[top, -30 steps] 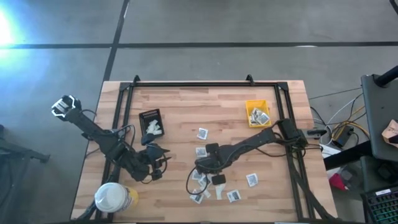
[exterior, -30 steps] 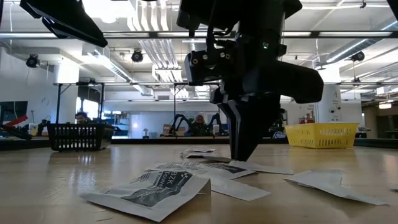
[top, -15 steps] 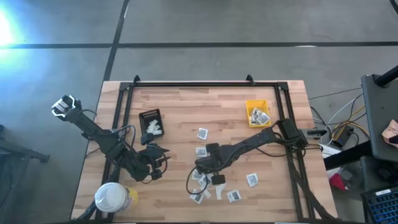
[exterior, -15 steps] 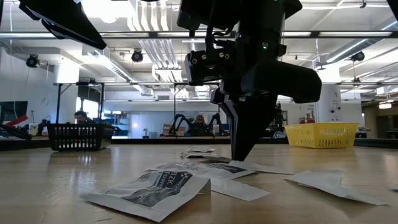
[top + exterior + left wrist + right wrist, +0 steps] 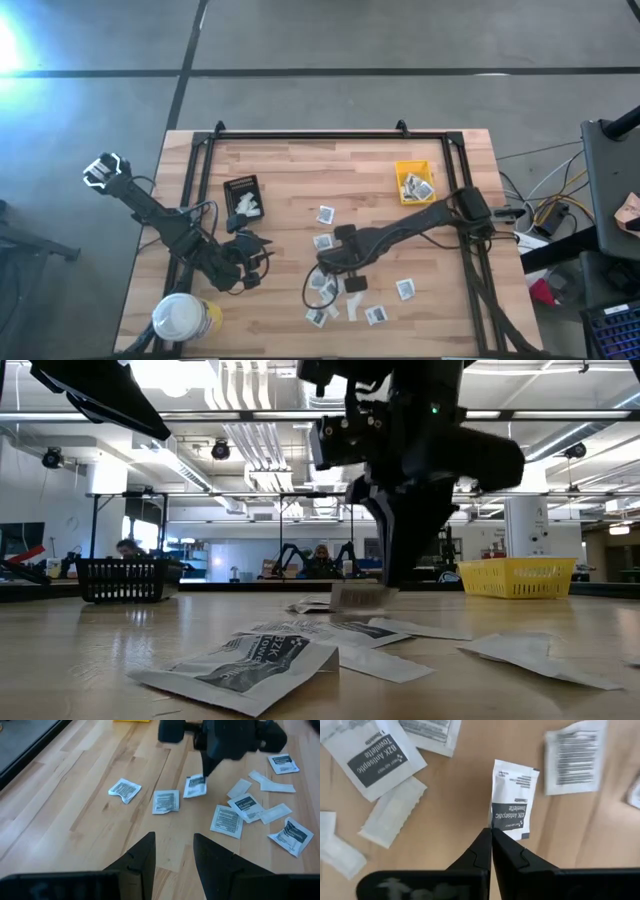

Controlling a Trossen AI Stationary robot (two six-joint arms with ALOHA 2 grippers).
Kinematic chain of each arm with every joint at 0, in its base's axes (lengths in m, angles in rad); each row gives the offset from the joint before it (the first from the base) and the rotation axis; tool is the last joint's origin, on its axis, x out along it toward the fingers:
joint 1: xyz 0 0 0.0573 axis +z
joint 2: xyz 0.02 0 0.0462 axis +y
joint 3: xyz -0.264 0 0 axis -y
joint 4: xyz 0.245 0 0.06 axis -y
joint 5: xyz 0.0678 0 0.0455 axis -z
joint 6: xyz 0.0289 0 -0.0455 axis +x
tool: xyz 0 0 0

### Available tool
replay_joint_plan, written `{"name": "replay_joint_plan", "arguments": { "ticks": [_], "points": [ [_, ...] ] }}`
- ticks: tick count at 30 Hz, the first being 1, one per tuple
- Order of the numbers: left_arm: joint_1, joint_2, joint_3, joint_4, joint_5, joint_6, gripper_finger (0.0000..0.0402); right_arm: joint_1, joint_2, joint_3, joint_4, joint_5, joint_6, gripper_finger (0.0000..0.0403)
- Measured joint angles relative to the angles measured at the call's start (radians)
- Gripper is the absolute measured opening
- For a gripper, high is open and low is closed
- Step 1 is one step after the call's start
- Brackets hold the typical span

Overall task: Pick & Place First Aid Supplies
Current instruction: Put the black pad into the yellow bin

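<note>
A: Antiseptic towelette packet, small, flat, white with a dark grey centre (image 5: 513,800): we see it pinched by one edge between the pressed-together fingers of the right gripper (image 5: 491,832), hanging clear of the wooden table (image 5: 300,170) near the middle of its front half. In the low view the same packet (image 5: 358,596) dangles just under the fingertips, above the packets lying below.

B: Around it, we note the loose white first aid packets (image 5: 325,290) scattered on the wood, and a few narrow pale strips (image 5: 394,812) beside them. Farther off, the small yellow plastic bin (image 5: 414,182) sits toward the table's far right and already holds a few packets.

A: And the left gripper (image 5: 172,862)?

B: It waits near the table's front left, fingers spread and holding nothing, between the flat black tray (image 5: 243,195) and the round white-lidded yellow tub (image 5: 182,318).

A: What could go wrong, in our judgement?

B: The hold is at the packet's very margin. A quick swing toward the bin could let so light a packet twist or slip out, since little of it lies between the fingers. A low carry might also brush the packets beneath and drag them along.
</note>
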Motion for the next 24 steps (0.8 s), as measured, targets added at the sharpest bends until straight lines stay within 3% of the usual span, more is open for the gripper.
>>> {"name": "replay_joint_plan", "arguments": {
  "ticks": [10,24],
  "points": [
    [0.0,0.0,-0.002,-0.006,0.0,-0.001,0.0126,0.003,-0.091,0.001,-0.056,0.032,-0.008,0.0008],
    [0.0,0.0,-0.002,-0.016,0.001,-0.006,0.0126,-0.003,-0.259,-0.007,-0.245,0.313,0.067,0.0008]
  ]
}}
